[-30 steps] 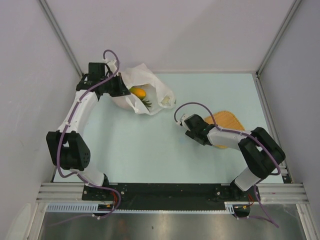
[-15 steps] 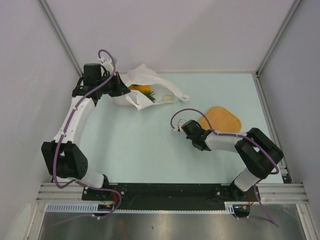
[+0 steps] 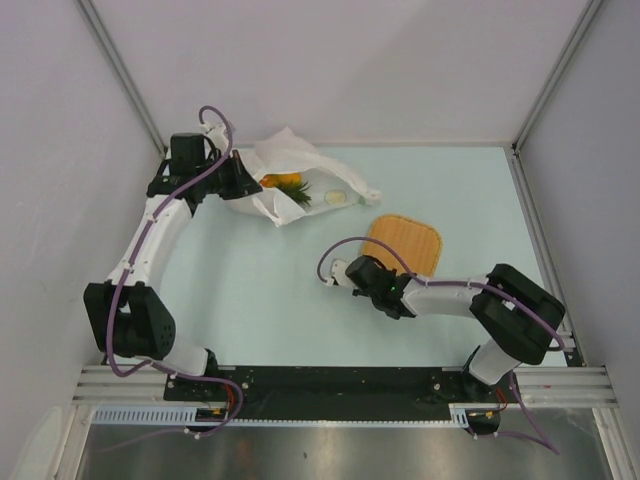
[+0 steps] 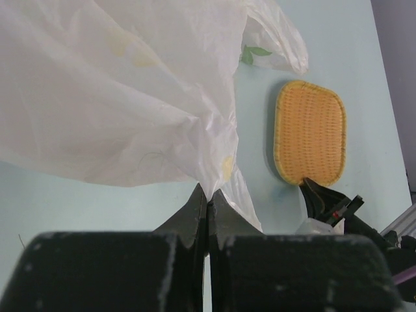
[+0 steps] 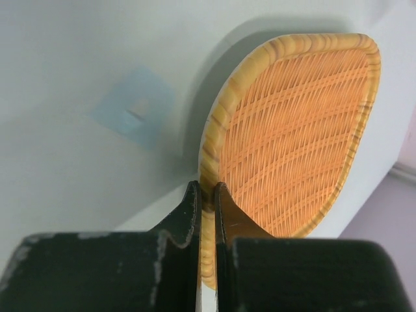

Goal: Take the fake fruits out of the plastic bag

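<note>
The translucent white plastic bag (image 3: pixel 300 170) lies at the back left of the table, and part of it hangs lifted in the left wrist view (image 4: pixel 123 91). My left gripper (image 3: pixel 246 181) (image 4: pixel 208 196) is shut on a pinch of its film. Through the bag's mouth I see fake fruits: an orange-yellow pineapple (image 3: pixel 279 182) with a green crown (image 3: pixel 299 194) (image 4: pixel 254 52), and a pale piece (image 3: pixel 335 198) under the film. My right gripper (image 3: pixel 380 272) (image 5: pixel 207 194) is shut on the rim of the orange woven tray (image 3: pixel 404 243) (image 5: pixel 292 123), which is tilted up.
Grey walls close in the table on the left, back and right. A small blue square mark (image 5: pixel 133 114) is on the table left of the tray. In the left wrist view the tray (image 4: pixel 310 130) lies to the right of the bag, with my right gripper (image 4: pixel 325 203) at its near end.
My right gripper has shut on the tray's rim and pulled the tray leftward toward the table's middle. The left arm has shifted the bag slightly, with its grip unchanged.
</note>
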You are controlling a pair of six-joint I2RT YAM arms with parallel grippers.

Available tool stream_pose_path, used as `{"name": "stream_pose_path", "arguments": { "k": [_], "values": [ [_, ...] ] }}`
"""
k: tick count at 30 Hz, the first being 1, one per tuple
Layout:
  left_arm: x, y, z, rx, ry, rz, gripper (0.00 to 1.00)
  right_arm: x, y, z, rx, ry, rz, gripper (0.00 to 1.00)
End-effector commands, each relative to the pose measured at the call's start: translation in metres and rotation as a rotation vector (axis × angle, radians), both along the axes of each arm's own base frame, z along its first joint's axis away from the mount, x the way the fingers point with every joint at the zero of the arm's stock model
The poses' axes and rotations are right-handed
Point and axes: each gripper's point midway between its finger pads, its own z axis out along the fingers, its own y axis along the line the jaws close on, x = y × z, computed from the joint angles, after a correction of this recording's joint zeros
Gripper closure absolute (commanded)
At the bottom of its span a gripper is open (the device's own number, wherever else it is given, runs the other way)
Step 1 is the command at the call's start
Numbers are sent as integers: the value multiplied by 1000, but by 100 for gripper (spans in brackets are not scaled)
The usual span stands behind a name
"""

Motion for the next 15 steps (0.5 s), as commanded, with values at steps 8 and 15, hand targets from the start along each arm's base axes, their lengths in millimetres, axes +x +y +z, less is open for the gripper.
{"name": "stream_pose_path", "arguments": {
  "k": [8, 15],
  "values": [
    [-15, -6, 10, -54, -13, -22, 100, -104, 81, -21, 148, 223, 388, 100],
    [-32, -3, 11, -47, -11, -6, 100, -122, 95, -23, 203, 260, 453, 82]
  ]
}}
